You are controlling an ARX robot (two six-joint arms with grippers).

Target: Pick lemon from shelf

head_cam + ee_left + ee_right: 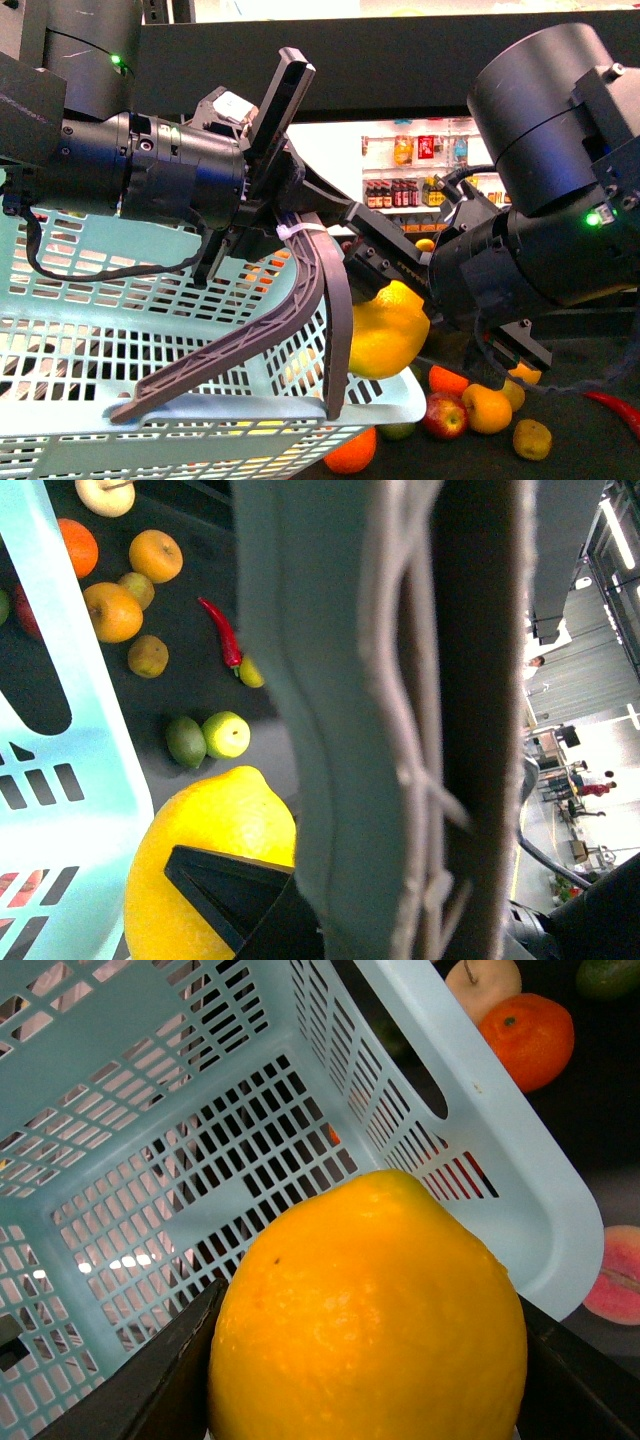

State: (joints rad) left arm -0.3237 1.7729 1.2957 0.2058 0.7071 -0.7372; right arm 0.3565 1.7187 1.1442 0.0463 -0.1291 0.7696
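Observation:
The lemon [385, 330] [210, 840] [370, 1320], bright yellow with a nubbed end, is held in the air between the black fingers of my right gripper [378, 285] [370, 1370], which is shut on it. It hangs just beside and above the rim of the pale blue basket [150, 330] [480, 1110]. My left gripper [285, 225] is shut on the grey basket handle [300, 310] [400, 730], which fills most of the left wrist view. The shelf's dark tray [585, 445] [200, 680] lies below.
On the tray lie oranges [487, 408], a red apple [446, 414], a red chili [615, 408] and green limes [186, 740]. A black shelf beam [400, 60] runs overhead. White shelves with bottles [410, 190] stand far behind.

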